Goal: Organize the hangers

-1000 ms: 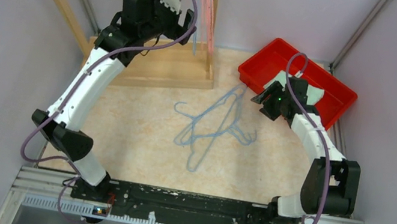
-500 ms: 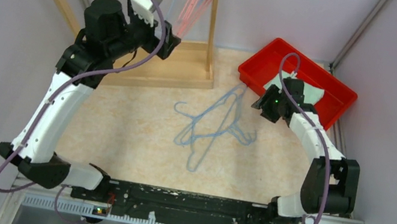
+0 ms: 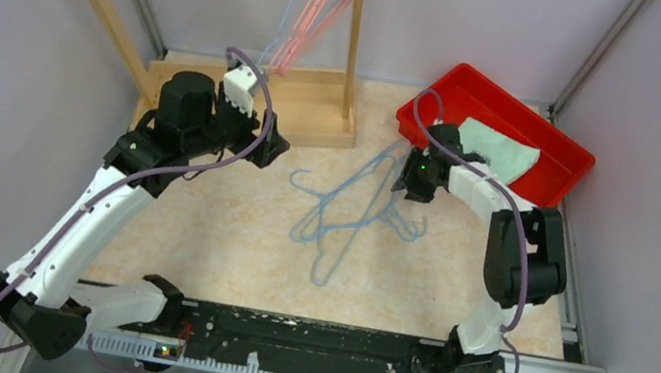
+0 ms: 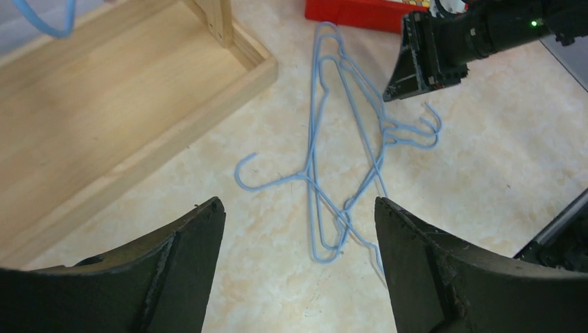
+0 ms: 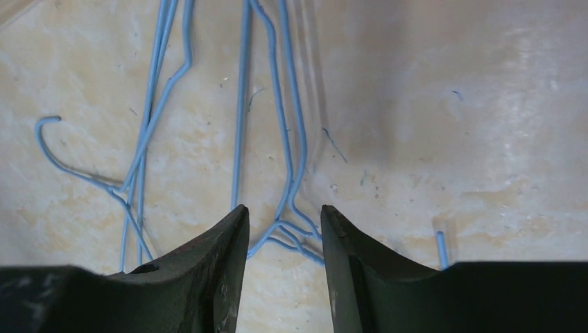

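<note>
Tabletop (image 4: 499, 173) holds tangled blue hangers (image 4: 307, 175), count unclear

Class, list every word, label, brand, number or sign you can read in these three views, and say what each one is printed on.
No readable text in any view.
The blue hangers, the red bin and the wooden rack show no lettering.
The fine marks along the front rail are too small to tell whether they include numbers.
</note>
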`<state>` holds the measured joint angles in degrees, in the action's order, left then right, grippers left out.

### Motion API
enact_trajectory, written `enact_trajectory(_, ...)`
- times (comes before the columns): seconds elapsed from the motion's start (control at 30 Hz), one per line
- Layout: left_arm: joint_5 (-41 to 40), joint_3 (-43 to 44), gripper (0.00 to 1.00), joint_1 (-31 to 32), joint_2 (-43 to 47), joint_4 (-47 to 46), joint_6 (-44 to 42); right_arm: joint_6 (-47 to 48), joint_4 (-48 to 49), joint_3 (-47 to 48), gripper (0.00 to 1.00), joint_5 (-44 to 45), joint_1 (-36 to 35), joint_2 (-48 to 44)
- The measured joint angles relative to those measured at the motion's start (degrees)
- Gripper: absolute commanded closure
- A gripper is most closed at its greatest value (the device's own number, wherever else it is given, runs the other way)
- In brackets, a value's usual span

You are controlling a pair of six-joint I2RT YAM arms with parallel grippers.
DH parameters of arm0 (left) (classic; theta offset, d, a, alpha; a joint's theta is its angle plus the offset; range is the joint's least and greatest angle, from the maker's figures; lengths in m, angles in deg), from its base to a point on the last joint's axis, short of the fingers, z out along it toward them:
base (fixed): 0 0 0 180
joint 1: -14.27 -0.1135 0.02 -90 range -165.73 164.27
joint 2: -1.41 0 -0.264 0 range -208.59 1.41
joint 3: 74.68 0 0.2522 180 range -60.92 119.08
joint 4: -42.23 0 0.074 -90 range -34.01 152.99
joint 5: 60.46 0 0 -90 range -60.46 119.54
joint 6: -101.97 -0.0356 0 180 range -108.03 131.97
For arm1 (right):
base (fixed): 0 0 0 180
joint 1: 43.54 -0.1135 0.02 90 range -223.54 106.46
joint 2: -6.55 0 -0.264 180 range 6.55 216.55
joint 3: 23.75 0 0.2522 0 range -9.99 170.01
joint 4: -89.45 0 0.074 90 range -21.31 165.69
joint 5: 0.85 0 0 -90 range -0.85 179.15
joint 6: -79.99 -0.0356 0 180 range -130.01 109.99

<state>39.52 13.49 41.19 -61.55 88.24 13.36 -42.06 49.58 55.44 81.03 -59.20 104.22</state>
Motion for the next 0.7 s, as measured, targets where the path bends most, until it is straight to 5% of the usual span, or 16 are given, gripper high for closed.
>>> enact_trajectory(0.3,4.79,-9.27,0.24,0.00,3.48,-2.78,4.35,1.07,-0.50,4.11,0.57,-0.98,-6.12,3.76)
enact_trajectory(0.5,7.34,-23.52,0.30,2.43,4.63,-9.46,12.28,2.05,-1.55,4.11,0.56,0.00,-5.95,3.76)
enact_trajectory(0.7,4.79,-32.70,0.31,9.81,-4.09,-15.21,20.33,2.19,-1.55,3.96,0.56,0.50,-5.92,3.69)
